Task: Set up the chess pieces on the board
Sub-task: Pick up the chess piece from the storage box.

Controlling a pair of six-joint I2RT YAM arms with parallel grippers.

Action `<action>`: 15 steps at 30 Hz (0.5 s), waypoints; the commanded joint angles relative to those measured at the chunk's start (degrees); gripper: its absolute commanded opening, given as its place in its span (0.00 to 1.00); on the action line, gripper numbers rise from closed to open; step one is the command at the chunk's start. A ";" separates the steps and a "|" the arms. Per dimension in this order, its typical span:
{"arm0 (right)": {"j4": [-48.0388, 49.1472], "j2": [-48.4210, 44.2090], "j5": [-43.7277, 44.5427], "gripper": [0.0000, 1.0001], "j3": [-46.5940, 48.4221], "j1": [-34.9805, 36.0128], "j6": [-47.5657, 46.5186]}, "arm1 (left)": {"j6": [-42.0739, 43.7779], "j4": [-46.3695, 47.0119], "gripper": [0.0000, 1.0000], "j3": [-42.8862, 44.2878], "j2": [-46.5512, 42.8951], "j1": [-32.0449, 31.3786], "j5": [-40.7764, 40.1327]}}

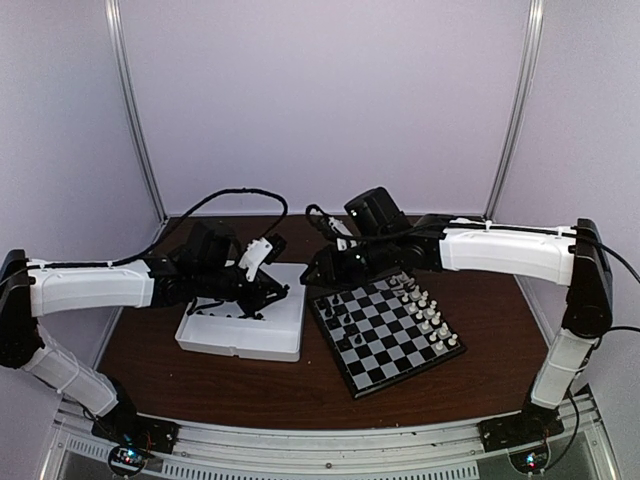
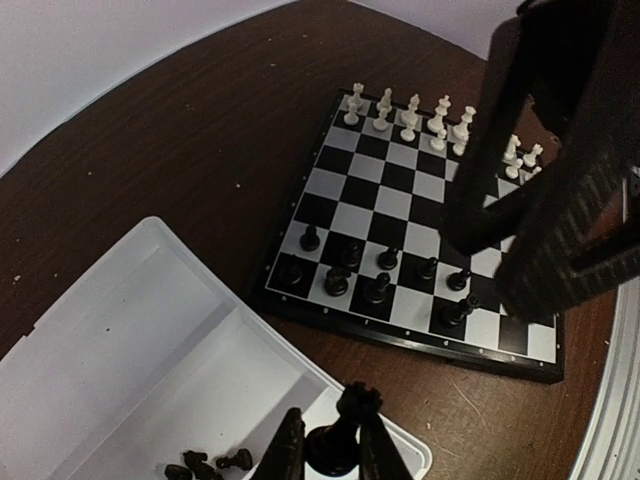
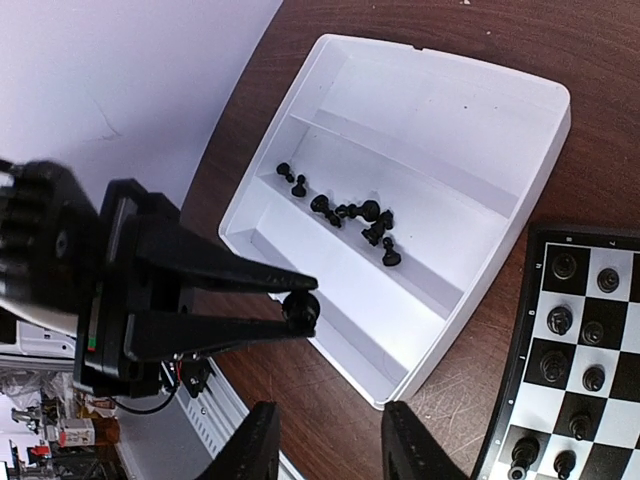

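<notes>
Over the edge of the white tray (image 3: pixel 452 72), the left pincer (image 2: pixel 332 458) is closed on 1 black piece (image 2: pixel 338 430), pinched upright at the very tips of its 2 fingers and, as far as I can judge, lifted clear of the tray floor. The right pincer (image 3: pixel 330 412) hangs close by with its fingers spread wide and nothing between them, near the board (image 2: pixel 400 205) corner closest to the tray. It looks like a handover could be coming, though that is only my guess.

The job seems a bit past halfway. The white pieces (image 2: pixel 410 112) stand along the far edge of the board, and a good share of the black chess pieces (image 2: pixel 377 290) stand in the 2 rows nearest the tray, with gaps among them. A small cluster of loose black pieces (image 3: pixel 345 212) lies in a middle compartment of the tray, waiting to be carried over.

The left wrist view gives the whole board, white side included, but only a scrap of that cluster at its bottom edge. The right wrist view gives the whole tray, its long compartments and the left pincer from the side, yet only the black corner of the board. From above, both arms meet over the brown surface (image 1: pixel 480 330), but the pieces are too small to sort out.
</notes>
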 commanded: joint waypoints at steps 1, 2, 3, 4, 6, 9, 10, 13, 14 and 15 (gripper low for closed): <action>4.28 -1.12 -2.34 0.40 -1.13 -0.73 4.23 | 0.49 9.44 0.14 -1.25 -0.28 -0.66 6.21; 4.54 -1.11 -2.42 0.40 -1.34 -0.74 4.42 | 0.64 9.34 0.14 -1.02 -0.15 -0.71 6.29; 4.73 -1.04 -2.65 0.40 -1.48 -0.79 4.69 | 0.74 9.21 0.14 -0.91 -0.03 -0.74 6.42; 4.96 -0.86 -3.02 0.40 -1.45 -0.74 4.86 | 0.78 9.19 0.14 -0.87 0.04 -0.74 6.56; 5.41 -0.21 -3.90 0.40 -1.43 -0.73 5.43 | 0.79 9.46 0.14 -0.74 0.21 -0.79 7.14; 6.77 1.29 -5.71 0.38 -1.14 -0.73 6.88 | 1.28 9.23 0.14 -0.28 0.88 -0.83 8.12; 7.21 1.74 -6.35 0.37 -1.01 -0.74 7.35 | 1.43 9.01 0.14 -0.11 1.19 -0.83 8.36; 9.26 2.47 -7.56 0.37 -1.13 -0.73 8.83 | 1.67 8.51 0.14 0.28 1.62 -0.83 8.70; 9.65 2.67 -7.76 0.37 -1.28 -0.73 9.15 | 1.65 8.49 0.14 0.32 1.66 -0.82 8.74; 9.76 2.83 -7.89 0.37 -1.25 -0.73 9.28 | 1.67 8.41 0.14 0.36 1.67 -0.83 8.76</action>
